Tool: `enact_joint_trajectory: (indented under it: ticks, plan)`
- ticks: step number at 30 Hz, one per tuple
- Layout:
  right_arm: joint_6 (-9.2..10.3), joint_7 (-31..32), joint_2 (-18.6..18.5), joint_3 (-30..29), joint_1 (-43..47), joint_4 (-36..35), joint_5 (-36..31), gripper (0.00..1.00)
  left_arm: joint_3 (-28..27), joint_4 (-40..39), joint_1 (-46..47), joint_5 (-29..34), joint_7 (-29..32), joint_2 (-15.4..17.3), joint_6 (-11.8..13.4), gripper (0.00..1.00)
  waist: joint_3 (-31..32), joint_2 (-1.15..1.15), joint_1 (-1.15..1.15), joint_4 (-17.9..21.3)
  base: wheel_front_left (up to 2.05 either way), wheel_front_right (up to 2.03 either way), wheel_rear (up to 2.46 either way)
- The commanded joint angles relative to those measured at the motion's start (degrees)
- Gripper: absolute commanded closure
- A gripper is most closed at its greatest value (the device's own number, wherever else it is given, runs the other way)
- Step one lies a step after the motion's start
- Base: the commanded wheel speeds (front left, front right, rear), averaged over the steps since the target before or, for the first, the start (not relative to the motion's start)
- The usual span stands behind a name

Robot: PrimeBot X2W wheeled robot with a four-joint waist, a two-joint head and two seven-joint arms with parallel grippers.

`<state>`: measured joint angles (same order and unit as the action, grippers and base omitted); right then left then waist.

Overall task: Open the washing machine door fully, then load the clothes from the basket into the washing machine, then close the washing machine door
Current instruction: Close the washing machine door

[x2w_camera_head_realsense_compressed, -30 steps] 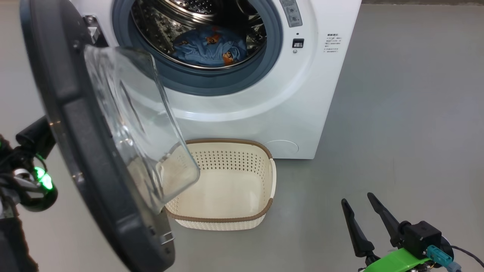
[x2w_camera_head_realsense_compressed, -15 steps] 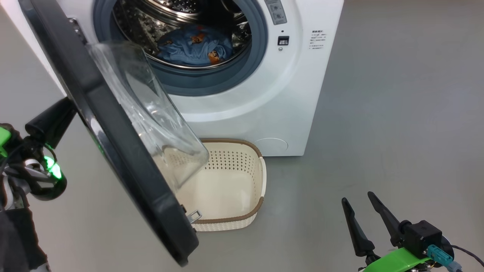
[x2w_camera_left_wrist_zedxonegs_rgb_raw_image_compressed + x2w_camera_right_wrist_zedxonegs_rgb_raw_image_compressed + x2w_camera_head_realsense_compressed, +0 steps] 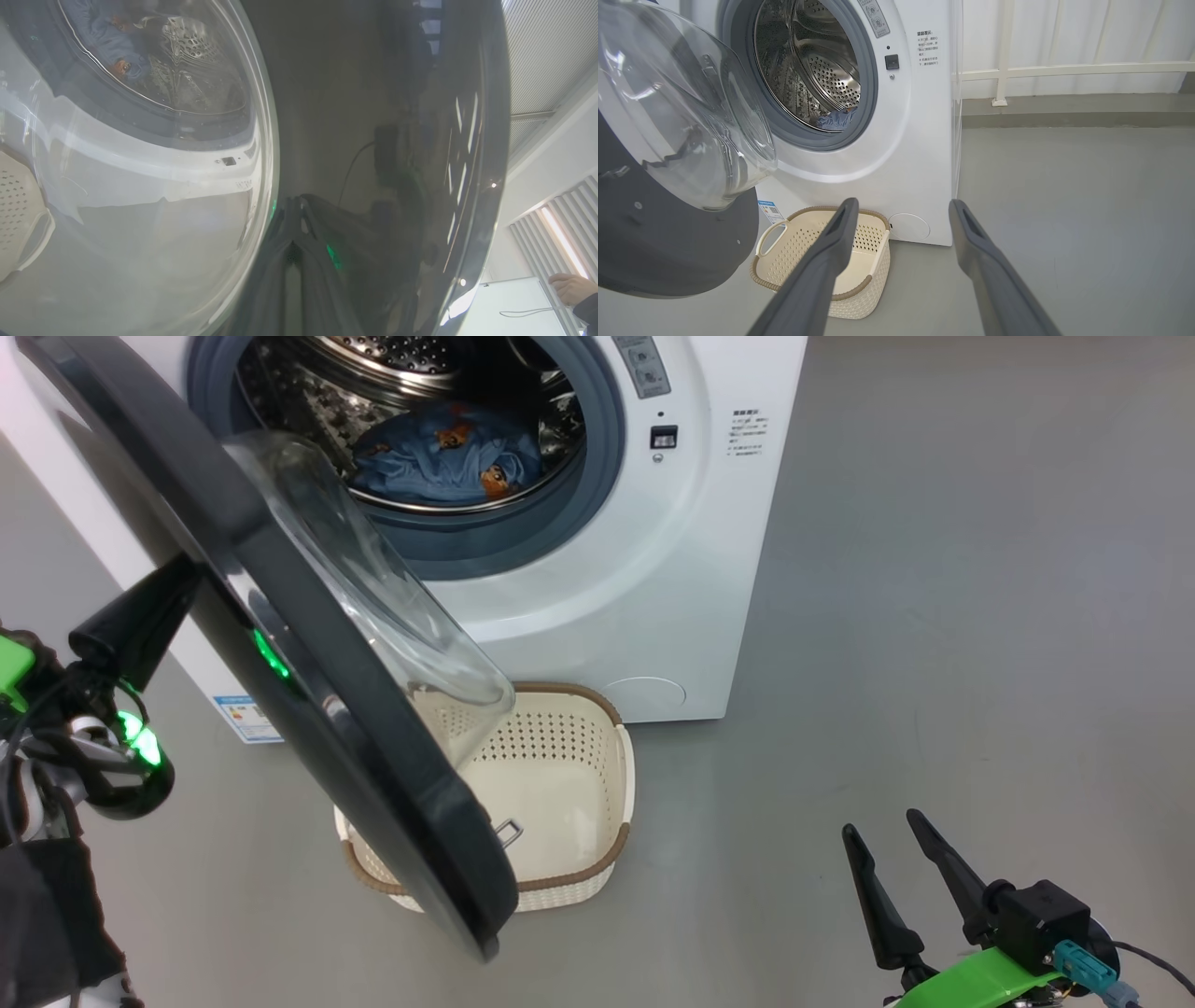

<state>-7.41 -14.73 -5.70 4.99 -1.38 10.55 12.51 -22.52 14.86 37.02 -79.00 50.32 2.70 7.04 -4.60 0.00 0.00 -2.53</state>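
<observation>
Your left end effector (image 3: 177, 588), pressed together and empty, appears to bear on the black outer face of the washing machine door (image 3: 383, 793), which is half-swung at nine o'clock of the washing machine (image 3: 672, 579), placed to push it shut. The clothes (image 3: 439, 453) lie at six o'clock in the drum (image 3: 299, 392); the basket (image 3: 560, 896) stands bare below. Your right end effector (image 3: 881, 823), at five o'clock, is spread and idle.

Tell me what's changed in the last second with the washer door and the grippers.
The washing machine door has swung further toward the opening of the washing machine, now covering more of the basket, with the shut left gripper against its outer face. The head camera shifted too. Unchanged: the clothes in the drum, the basket empty, the right gripper open and idle.
</observation>
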Motion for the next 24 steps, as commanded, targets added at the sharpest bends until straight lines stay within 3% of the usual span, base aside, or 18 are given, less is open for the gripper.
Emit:
enact_joint_trajectory:
  ticks: [1,24]
  plan:
    - [-0.08,-0.27,-0.09,1.51,-2.32,-1.43,-0.64,0.0,-0.06,-1.36,3.04,-0.63,0.04,1.1,-0.82,1.0,-0.03,0.0,0.0,0.38,0.0,0.0,0.0]
    - [-0.08,-0.27,-0.38,1.91,-2.33,-1.31,-0.68,0.0,0.15,0.71,3.35,-1.83,-0.65,0.72,-1.64,1.0,0.32,0.0,0.0,2.93,0.0,0.0,0.0]
